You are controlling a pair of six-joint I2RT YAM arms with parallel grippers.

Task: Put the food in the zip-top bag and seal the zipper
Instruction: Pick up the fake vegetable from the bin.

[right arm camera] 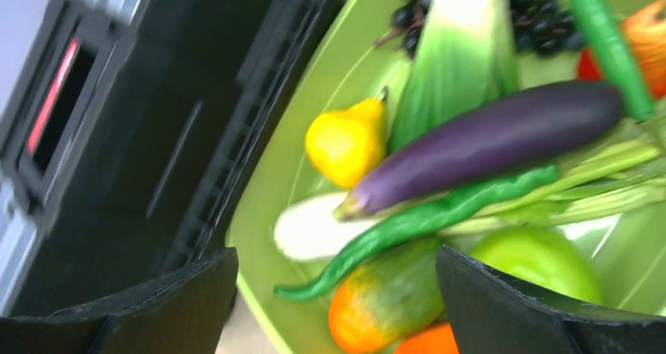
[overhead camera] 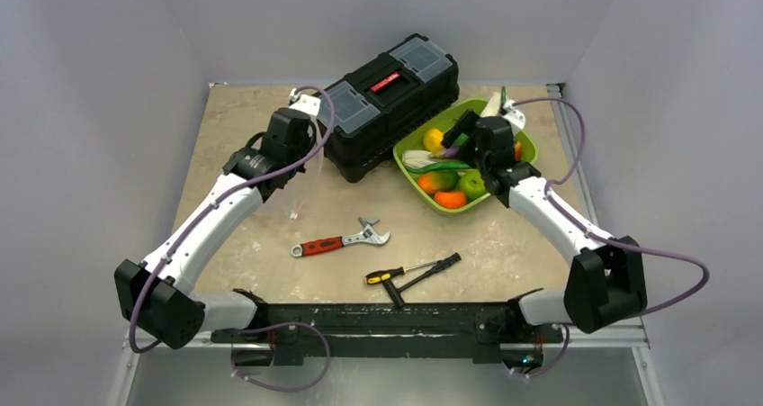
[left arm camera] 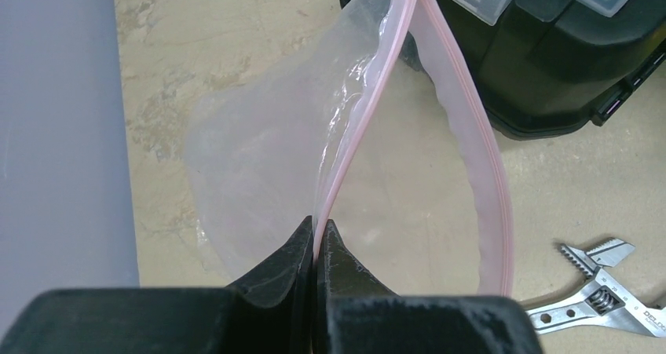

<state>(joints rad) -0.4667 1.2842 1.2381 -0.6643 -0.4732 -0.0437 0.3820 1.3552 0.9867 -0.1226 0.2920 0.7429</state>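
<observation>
The clear zip-top bag (left arm camera: 259, 158) hangs from my left gripper (left arm camera: 318, 230), which is shut on one side of the pink zipper (left arm camera: 357, 126). The zipper's other side (left arm camera: 479, 126) bows away, so the mouth is open. In the top view the left gripper (overhead camera: 301, 158) holds the bag (overhead camera: 301, 194) left of the toolbox. My right gripper (right arm camera: 336, 253) is open and empty just above the food in the lime-green tray (right arm camera: 263, 189): yellow pear (right arm camera: 345, 138), purple eggplant (right arm camera: 487, 142), green pod (right arm camera: 424, 220), green apple (right arm camera: 534, 260), orange-green fruit (right arm camera: 389, 299), black grapes (right arm camera: 542, 24).
A black toolbox (overhead camera: 387, 100) stands at the back between bag and tray (overhead camera: 409, 174). A red-handled wrench (overhead camera: 342, 241) and two screwdrivers (overhead camera: 414, 271) lie on the table nearer the front. The wrench head also shows in the left wrist view (left arm camera: 597, 291).
</observation>
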